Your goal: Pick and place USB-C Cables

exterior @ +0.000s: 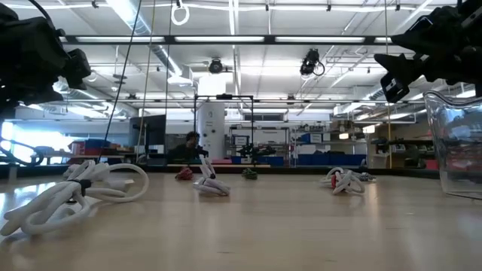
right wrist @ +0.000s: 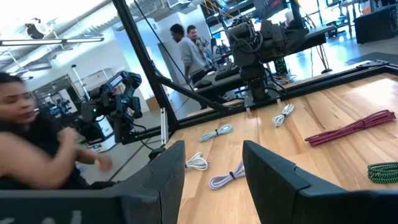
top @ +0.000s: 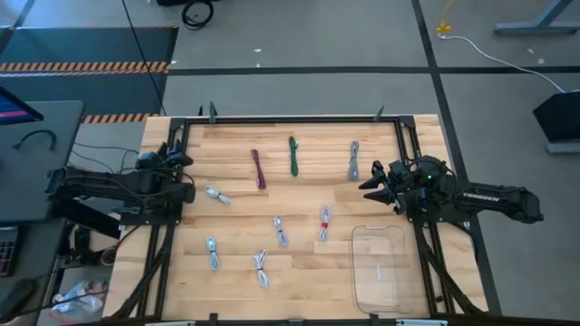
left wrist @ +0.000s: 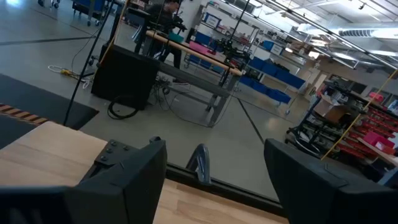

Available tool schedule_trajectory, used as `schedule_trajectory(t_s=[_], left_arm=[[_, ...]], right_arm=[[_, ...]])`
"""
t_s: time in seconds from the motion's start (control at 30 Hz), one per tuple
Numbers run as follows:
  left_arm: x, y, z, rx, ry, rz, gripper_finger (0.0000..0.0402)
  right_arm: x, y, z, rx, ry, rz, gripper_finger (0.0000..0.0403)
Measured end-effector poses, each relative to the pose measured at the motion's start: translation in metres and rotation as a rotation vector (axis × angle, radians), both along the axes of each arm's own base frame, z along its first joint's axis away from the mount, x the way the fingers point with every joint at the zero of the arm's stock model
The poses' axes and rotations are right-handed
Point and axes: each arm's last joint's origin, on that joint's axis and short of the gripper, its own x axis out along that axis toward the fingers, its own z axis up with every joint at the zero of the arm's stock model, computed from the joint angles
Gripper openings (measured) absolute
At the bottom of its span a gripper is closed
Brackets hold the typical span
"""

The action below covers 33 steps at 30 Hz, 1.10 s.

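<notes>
Several short coiled cables lie flat on the wooden table: a purple one (top: pixel 259 168), a green one (top: pixel 294 156), a grey one (top: pixel 353 160), a grey one with a red tie (top: pixel 324 222), and pale ones (top: pixel 217 195) (top: pixel 281 230) (top: pixel 213 254) (top: pixel 262 268). My left gripper (top: pixel 179 159) hovers open at the table's left edge, away from all cables. My right gripper (top: pixel 370 181) hovers open near the right edge, just below the grey cable in the high view, pointing left. In the right wrist view its fingers (right wrist: pixel 214 180) frame pale cables (right wrist: pixel 227 179) (right wrist: pixel 198 163).
A clear plastic tray (top: pixel 379 267) sits at the near right of the table, seen also in the low view (exterior: pixel 456 143). Black rails (top: pixel 290 119) frame the table. People stand beyond the table's left side (right wrist: pixel 186 50). Bare wood lies between the cables.
</notes>
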Motion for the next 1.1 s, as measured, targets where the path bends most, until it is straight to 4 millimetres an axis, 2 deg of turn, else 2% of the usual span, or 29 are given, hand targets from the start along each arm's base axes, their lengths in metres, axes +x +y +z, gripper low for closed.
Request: schedule_trajectory(t_s=[0.3, 0.57, 0.97, 1.1], left_arm=[[0.0, 0.0001, -0.0001, -0.002, 0.0, 0.001, 0.0275], [0.0008, -0.0002, -0.0034, -0.119, 0.004, -0.025, 0.0275], [0.0053, -0.0005, -0.0026, -0.13, -0.06, -0.033, 0.0275], [0.0065, -0.0011, -0.0051, -0.222, -0.044, -0.059, 0.0275]], right_arm=[[0.0, 0.0, 0.0, 0.0, 0.0, 0.0, 0.0168], [0.0, 0.0, -0.0002, 0.0, 0.001, 0.0, 0.0168], [0.0, 0.0, 0.0, 0.0, 0.0, 0.0, 0.0168], [0.0, 0.0, 0.0, 0.0, 0.0, -0.002, 0.0168]])
